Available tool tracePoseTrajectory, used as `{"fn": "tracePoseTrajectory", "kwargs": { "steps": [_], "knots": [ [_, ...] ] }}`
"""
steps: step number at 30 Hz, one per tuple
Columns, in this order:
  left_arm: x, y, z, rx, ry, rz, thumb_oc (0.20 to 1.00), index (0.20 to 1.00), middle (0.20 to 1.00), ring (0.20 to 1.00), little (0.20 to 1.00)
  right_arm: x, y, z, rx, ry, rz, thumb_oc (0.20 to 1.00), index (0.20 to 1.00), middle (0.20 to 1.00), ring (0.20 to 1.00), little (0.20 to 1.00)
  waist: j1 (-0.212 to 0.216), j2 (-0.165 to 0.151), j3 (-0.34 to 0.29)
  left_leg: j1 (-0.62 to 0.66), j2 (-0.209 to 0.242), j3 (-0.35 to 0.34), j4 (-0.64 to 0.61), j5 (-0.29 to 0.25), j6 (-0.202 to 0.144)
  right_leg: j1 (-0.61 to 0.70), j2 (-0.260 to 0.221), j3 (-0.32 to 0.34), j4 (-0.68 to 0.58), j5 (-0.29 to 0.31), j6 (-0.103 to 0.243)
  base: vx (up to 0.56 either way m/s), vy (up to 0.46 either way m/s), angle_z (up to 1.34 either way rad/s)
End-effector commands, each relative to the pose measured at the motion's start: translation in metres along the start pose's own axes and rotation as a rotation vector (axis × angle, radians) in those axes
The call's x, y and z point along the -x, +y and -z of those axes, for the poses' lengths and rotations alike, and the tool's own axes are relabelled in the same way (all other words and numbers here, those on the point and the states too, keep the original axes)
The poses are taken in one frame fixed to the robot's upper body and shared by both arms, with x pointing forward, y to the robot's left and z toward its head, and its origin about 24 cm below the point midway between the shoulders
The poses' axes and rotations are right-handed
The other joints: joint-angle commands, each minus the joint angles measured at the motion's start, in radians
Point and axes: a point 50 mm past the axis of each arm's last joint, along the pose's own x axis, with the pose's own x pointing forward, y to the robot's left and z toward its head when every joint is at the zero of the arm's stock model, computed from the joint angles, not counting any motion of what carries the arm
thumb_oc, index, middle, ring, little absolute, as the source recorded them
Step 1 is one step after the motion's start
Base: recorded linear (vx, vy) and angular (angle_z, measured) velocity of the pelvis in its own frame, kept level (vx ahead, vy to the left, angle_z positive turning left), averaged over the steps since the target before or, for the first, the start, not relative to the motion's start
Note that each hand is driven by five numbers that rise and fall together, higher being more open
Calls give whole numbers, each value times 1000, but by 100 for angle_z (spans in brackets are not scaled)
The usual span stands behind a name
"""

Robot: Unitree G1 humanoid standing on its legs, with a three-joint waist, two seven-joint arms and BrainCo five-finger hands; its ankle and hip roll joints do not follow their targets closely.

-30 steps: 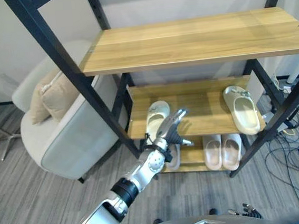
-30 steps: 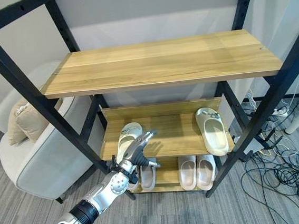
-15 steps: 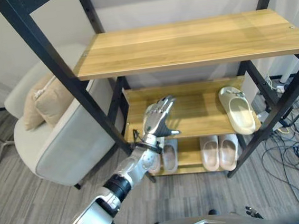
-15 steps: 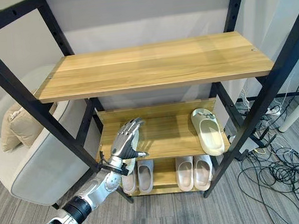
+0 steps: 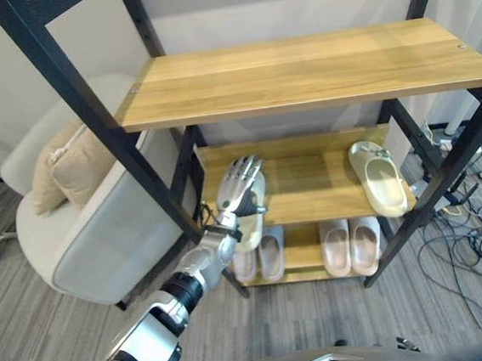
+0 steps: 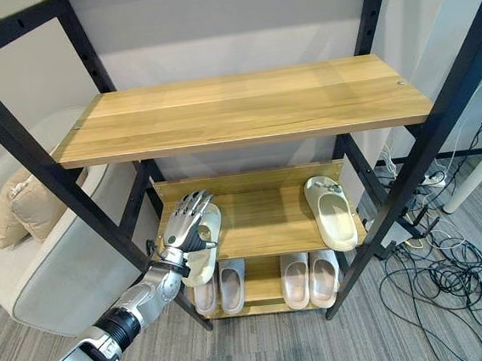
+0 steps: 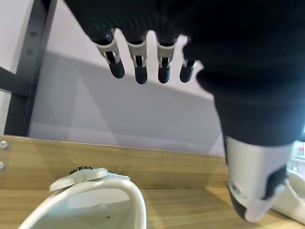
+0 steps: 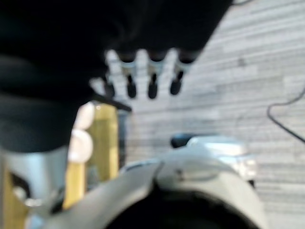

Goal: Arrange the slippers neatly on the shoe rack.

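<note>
1. Setting: a black-framed shoe rack (image 6: pixel 70 176) with wooden shelves stands on grey plank flooring against a pale wall. An armchair (image 5: pixel 84 238) with a beige cushion (image 5: pixel 73 167) sits at the rack's left, and loose cables (image 6: pixel 456 283) lie on the floor at its right.
2. Left side: my left hand (image 5: pixel 237 188) is raised at the left front of the middle shelf (image 6: pixel 266 216), just over the left cream slipper (image 6: pixel 199 254). That slipper's heel overhangs the shelf's front edge. In the left wrist view my fingers (image 7: pixel 138 64) are straight and spread, the thumb set apart, holding nothing; the slipper's rim lies below them.
3. Risk: a downward press on the heel, or a sweep toward me, could tip it off the edge onto the grey pair (image 6: pixel 220 286) on the bottom shelf, or to the floor.
4. Risk: the black upright beside my wrist leaves little room, so a wide move could knock my hand against the frame.
5. Centre: the beige pair (image 6: pixel 310 278) sits tidy on the bottom shelf.
6. Right side: the right cream slipper (image 6: pixel 332 212) lies well apart from its mate near the right end. Sliding the left one too far or too fast could shove it askew.
7. My right hand (image 8: pixel 147 76) hangs low over the floor, fingers relaxed and empty.
</note>
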Motion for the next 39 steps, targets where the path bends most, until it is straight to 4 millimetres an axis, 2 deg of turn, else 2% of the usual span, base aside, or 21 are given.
{"fn": "tracePoseTrajectory", "kwargs": {
  "steps": [1, 7, 11, 16, 19, 28, 29, 30, 32, 39],
  "knots": [
    [-44, 41, 15, -102, 23, -201, 1000, 1000, 1000, 1000, 1000, -1, 11, -1, -2, 4, -29, 1000, 1000, 1000, 1000, 1000, -4, -34, 65, 13, -22, -15, 8, -90, -44, -22, -33, 31, 8, 7, 81, -33, 13, -7],
    [-49, 46, 21, -199, 46, -240, 1000, 1000, 1000, 1000, 1000, -5, 13, -10, -5, -17, -25, 1000, 1000, 1000, 1000, 1000, 0, -37, 76, -36, -23, -12, 8, -81, -41, -78, -34, 36, 11, 19, 83, -11, 3, -1],
    [-53, 47, 32, -293, 84, -233, 1000, 1000, 1000, 1000, 1000, -10, 15, -24, -14, -50, -23, 1000, 1000, 1000, 1000, 1000, -1, -46, 89, -69, -21, -5, 8, -74, -41, -115, -34, 39, 16, 25, 85, 0, 0, 0],
    [-58, 65, 46, -301, 154, -290, 1000, 1000, 1000, 1000, 1000, -13, 18, -36, -19, -85, -22, 1000, 1000, 1000, 1000, 1000, 3, -52, 98, -96, -23, 1, 8, -68, -39, -147, -32, 43, 16, 35, 87, -5, -2, -2],
    [-53, 61, 51, -304, 186, -281, 1000, 1000, 1000, 1000, 1000, -11, 19, -32, -5, -86, -23, 1000, 1000, 1000, 1000, 1000, 8, -54, 99, -98, -23, 0, 8, -67, -40, -149, -32, 37, 17, 32, 87, 0, 0, 0],
    [-68, 75, 52, -335, 205, -314, 1000, 1000, 1000, 1000, 1000, -12, 22, -33, 35, -74, -29, 1000, 1000, 1000, 1000, 1000, 3, -43, 92, -115, -24, 2, 8, -69, -39, -170, -34, 36, 12, 36, 91, 0, 0, 0],
    [-70, 76, 52, -347, 205, -305, 718, 718, 718, 718, 718, -13, 22, -34, 35, -75, -27, 1000, 1000, 1000, 1000, 1000, 3, -41, 91, -116, -25, 2, 8, -69, -39, -171, -34, 35, 12, 36, 91, 0, 0, 0],
    [-70, 72, 52, -348, 222, -270, 200, 200, 200, 200, 200, -13, 25, -35, 41, -80, -29, 1000, 1000, 1000, 1000, 1000, 2, -39, 92, -116, -25, 4, 8, -69, -39, -172, -34, 36, 12, 36, 91, 0, 0, 0],
    [-72, 69, 54, -333, 284, -217, 200, 200, 200, 200, 200, -14, 25, -40, 35, -87, -27, 1000, 1000, 1000, 1000, 1000, 1, -35, 94, -116, -26, 5, 8, -68, -38, -173, -34, 38, 13, 36, 91, 0, 0, 0],
    [-72, 56, 48, -322, 310, -147, 200, 200, 200, 200, 200, -16, 25, -47, 38, -113, -25, 1000, 1000, 1000, 1000, 1000, -5, -28, 109, -117, -26, 13, 8, -69, -37, -187, -33, 53, 19, 35, 89, -4, -1, -2]
  ]
}}
